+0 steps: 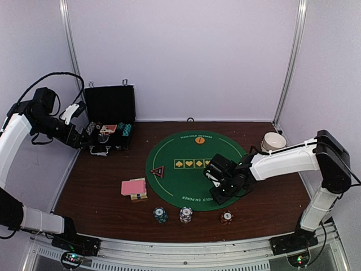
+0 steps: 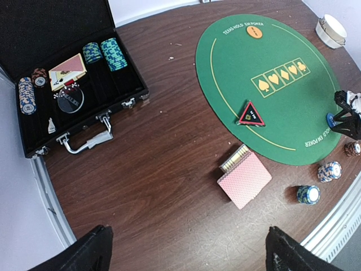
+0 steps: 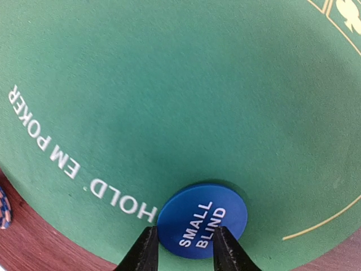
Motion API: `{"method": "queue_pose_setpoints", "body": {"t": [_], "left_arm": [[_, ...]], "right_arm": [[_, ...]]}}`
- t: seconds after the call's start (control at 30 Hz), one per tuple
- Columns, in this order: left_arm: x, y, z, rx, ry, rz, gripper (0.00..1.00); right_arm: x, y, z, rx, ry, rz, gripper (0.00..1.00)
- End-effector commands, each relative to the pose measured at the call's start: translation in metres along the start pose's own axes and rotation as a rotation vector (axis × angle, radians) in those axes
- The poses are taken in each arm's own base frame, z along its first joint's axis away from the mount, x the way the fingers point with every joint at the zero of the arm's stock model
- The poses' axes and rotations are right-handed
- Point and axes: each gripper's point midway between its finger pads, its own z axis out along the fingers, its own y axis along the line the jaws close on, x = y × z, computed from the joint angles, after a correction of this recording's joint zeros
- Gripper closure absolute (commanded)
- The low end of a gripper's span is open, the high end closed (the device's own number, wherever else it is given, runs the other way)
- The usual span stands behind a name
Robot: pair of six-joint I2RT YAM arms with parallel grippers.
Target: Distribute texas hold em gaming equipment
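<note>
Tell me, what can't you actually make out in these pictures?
- Right wrist view: the blue disc's near edge sits partly behind the right gripper's fingers, so a grip cannot be confirmed.
- Top view: that gripper hides the disc.
- Top view: teal chip stack and white-blue chip stack markings too small to read.
- Left wrist view: the right edge cuts off the red chip stack.

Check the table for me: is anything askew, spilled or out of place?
Nothing looks spilled or damaged. The pink card stack lies crooked on the bare wood just off the green mat, not squared to anything. The triangle marker overlaps the mat's yellow line near its edge. Otherwise nothing stands out.
</note>
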Motion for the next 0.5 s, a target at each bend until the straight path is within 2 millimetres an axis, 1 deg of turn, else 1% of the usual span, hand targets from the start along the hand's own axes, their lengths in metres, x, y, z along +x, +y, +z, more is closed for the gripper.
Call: {"method": "queue_pose_setpoints", "body": {"t": [0.0, 0.07, 0.13, 0.17, 0.23, 0.3, 0.37, 0.47], "left_arm": [[-0.006, 0.003, 0.001, -0.002, -0.027, 0.000, 0.03], [-0.006, 0.003, 0.002, 0.002, -0.025, -0.001, 0.03], [-0.006, 0.003, 0.003, 0.003, -0.023, -0.002, 0.02], [-0.006, 0.003, 0.003, 0.004, -0.021, -0.003, 0.03], [-0.007, 0.004, 0.002, 0.003, -0.020, -0.002, 0.02], [-0.007, 0.005, 0.002, -0.001, -0.018, -0.001, 0.03], [-0.007, 0.006, 0.003, -0.005, -0.015, 0.001, 0.02], [-0.006, 0.006, 0.003, -0.004, -0.011, 0.003, 0.02]], "right_arm": [[0.023, -0.022, -0.004, 0.072, 0.070, 0.014, 0.66], [0.019, -0.022, -0.007, 0.076, 0.063, 0.013, 0.61], [0.008, -0.020, -0.015, 0.068, 0.038, 0.012, 0.52], [0.005, -0.019, -0.019, 0.067, 0.033, 0.010, 0.49], [-0.007, -0.018, -0.032, 0.061, 0.007, 0.010, 0.40], [-0.013, -0.017, -0.046, 0.054, -0.007, 0.006, 0.32], [-0.012, -0.015, -0.058, 0.034, -0.005, 0.002, 0.28], [-0.001, -0.012, -0.075, -0.011, 0.014, 0.009, 0.24]]}}
